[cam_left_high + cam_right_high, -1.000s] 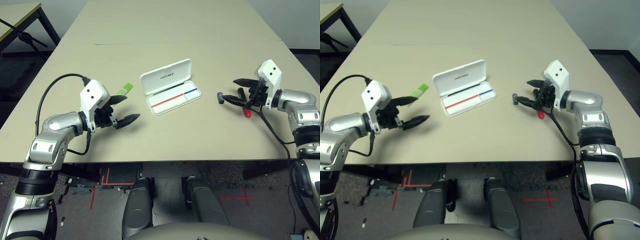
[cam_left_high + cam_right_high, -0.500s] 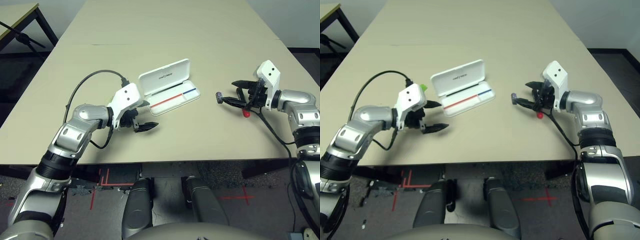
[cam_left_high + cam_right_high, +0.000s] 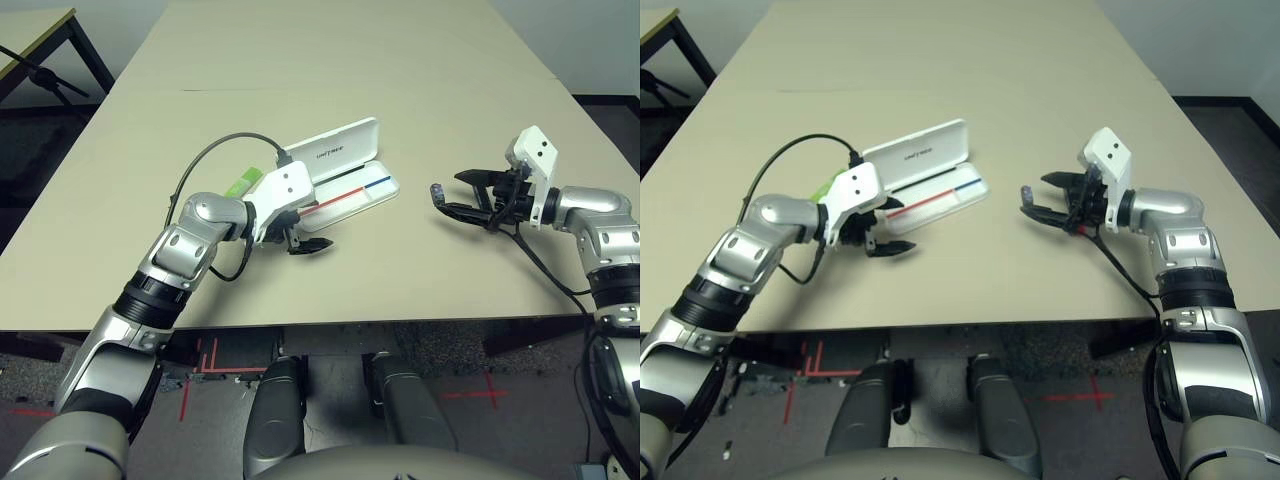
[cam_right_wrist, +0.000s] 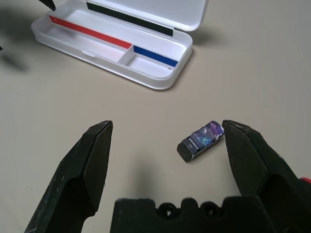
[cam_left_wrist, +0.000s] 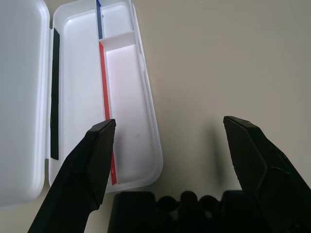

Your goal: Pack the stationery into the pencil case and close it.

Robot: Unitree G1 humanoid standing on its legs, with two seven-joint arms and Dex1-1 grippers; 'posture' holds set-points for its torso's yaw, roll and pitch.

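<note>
Now, in the left eye view, the left gripper (image 3: 303, 235) has come from the table's left side up to the near left corner of the pencil case (image 3: 340, 180), and its fingers stand wide and hold nothing. The green stick (image 3: 244, 183) lies behind the left arm, left of the case, so I judge that this arm has passed by it without taking it. The case lies open and has no stationery inside; packing is not started. The right gripper (image 3: 465, 198) hangs well right of the case, spread wide, with the small block (image 3: 437, 191) just beside its fingertips.

In the left wrist view, bare table lies to one side of the case, so there is free room.

In the right wrist view, the block (image 4: 200, 140) lies between the open fingers, nearer one finger. The table between the block and the case is free.
</note>
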